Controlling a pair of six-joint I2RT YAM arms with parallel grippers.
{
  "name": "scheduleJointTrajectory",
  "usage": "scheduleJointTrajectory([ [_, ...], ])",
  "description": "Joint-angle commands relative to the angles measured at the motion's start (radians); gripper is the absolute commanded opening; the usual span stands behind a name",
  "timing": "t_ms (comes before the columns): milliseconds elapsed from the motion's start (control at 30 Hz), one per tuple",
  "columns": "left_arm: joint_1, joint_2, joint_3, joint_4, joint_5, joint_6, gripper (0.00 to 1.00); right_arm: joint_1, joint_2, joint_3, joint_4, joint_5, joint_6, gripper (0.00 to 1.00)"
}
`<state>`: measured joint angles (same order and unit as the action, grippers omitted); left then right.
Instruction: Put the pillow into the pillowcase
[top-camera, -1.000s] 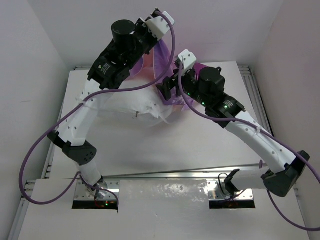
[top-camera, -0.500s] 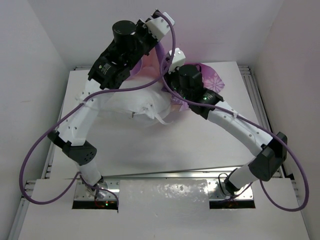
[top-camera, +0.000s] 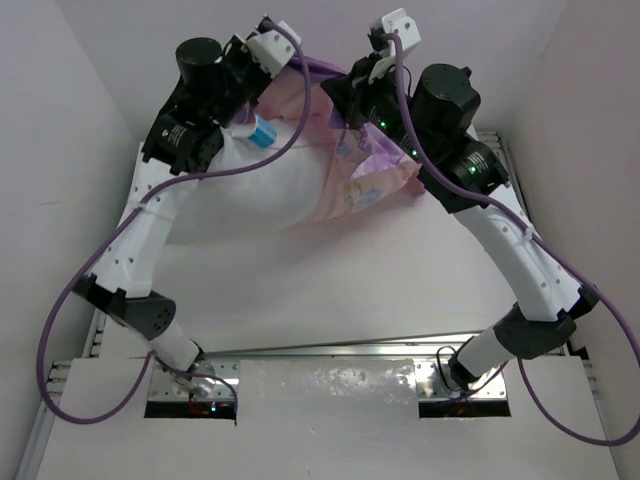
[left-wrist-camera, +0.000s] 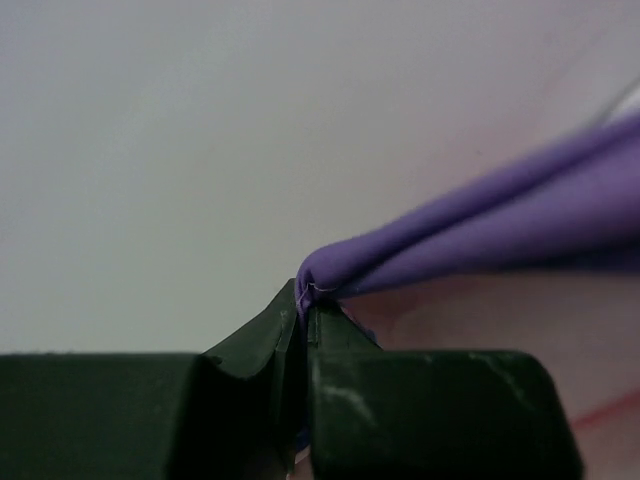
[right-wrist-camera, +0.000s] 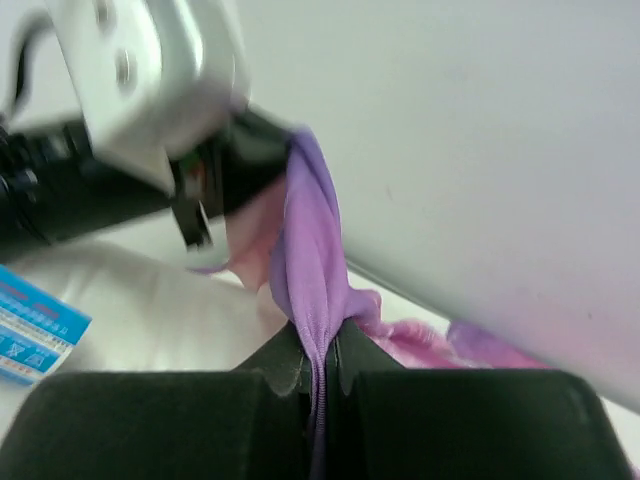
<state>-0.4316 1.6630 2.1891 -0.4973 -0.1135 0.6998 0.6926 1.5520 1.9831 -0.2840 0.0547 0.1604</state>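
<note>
White table (top-camera: 380, 290) between pale walls carries the pillow (top-camera: 240, 200) at 11 o'clock. Its 3 o'clock end seems tucked into the pillowcase (top-camera: 365, 185), while most of it lies bare. Raised above it, the left claw (left-wrist-camera: 305, 305) and right claw (right-wrist-camera: 322, 352) each pinch the case's purple hem tight, so most of the stuffing is left to do.

This is a robotics lab test cell. A flat white tabletop (top-camera: 350, 290) is boxed in by plain white panel walls (top-camera: 50, 150). Silver aluminium rails (top-camera: 350, 349) line the tabletop's near edge, where two white-and-black robot arms (top-camera: 150, 235) trailing purple cables (top-camera: 55, 330) are bolted.
</note>
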Motion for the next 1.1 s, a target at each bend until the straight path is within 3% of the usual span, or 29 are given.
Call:
scheduleJointTrajectory([
  [0,0.047,-0.144,-0.153,0.019,0.148,0.038,0.0,-0.001,-0.058,0.054,0.098,-0.049,-0.013,0.0],
  [33,0.047,-0.157,-0.15,-0.066,0.231,0.02,0.0,-0.001,-0.056,0.043,0.104,-0.05,-0.01,0.0],
  [133,0.047,-0.161,-0.126,-0.209,0.264,-0.028,0.11,-0.002,-0.049,0.026,0.118,-0.052,0.007,0.0],
  [233,0.048,-0.219,-0.224,-0.276,0.293,0.009,0.29,-0.01,-0.027,0.078,0.117,-0.052,0.011,0.0],
  [267,0.048,-0.235,-0.282,-0.294,0.313,0.016,0.41,-0.016,-0.021,0.092,0.111,-0.05,0.011,0.0],
  [367,0.048,-0.264,-0.385,-0.4,0.435,0.023,0.57,-0.019,-0.004,0.123,0.091,-0.052,0.011,0.0],
  [433,0.048,-0.27,-0.442,-0.443,0.534,0.001,0.63,-0.021,-0.012,0.103,0.091,-0.05,0.011,0.0],
  [533,0.048,-0.281,-0.558,-0.394,0.569,-0.058,0.67,-0.022,-0.032,0.056,0.101,-0.05,0.022,0.0],
  [600,0.048,-0.292,-0.635,-0.304,0.519,-0.115,0.64,-0.024,-0.043,0.034,0.112,-0.052,0.027,0.0],
  [633,0.048,-0.295,-0.653,-0.275,0.494,-0.131,0.56,-0.022,-0.044,0.025,0.114,-0.052,0.031,0.0],
  [667,0.048,-0.293,-0.672,-0.252,0.47,-0.15,0.24,-0.024,-0.046,0.023,0.106,-0.052,0.031,0.0],
  [700,0.051,-0.293,-0.675,-0.212,0.433,-0.193,0.08,-0.025,-0.047,0.023,0.102,-0.052,0.031,0.0],
  [733,0.056,-0.295,-0.671,-0.201,0.426,-0.215,0.0,-0.031,-0.05,0.02,0.094,-0.052,0.031,0.0],
  [867,0.096,-0.315,-0.586,-0.245,0.407,-0.316,0.0,-0.068,-0.062,-0.001,0.085,-0.041,0.041,0.0],
  [933,0.105,-0.324,-0.469,-0.285,0.355,-0.316,0.0,-0.123,-0.058,-0.001,0.071,-0.035,0.062,0.0],
  [1000,0.106,-0.325,-0.355,-0.351,0.218,-0.283,0.0,-0.181,-0.03,0.04,0.054,-0.049,0.105,0.0],
  [1067,0.106,-0.298,-0.136,-0.391,0.056,-0.244,0.0,-0.269,0.009,0.107,0.01,-0.046,0.12,0.0],
])
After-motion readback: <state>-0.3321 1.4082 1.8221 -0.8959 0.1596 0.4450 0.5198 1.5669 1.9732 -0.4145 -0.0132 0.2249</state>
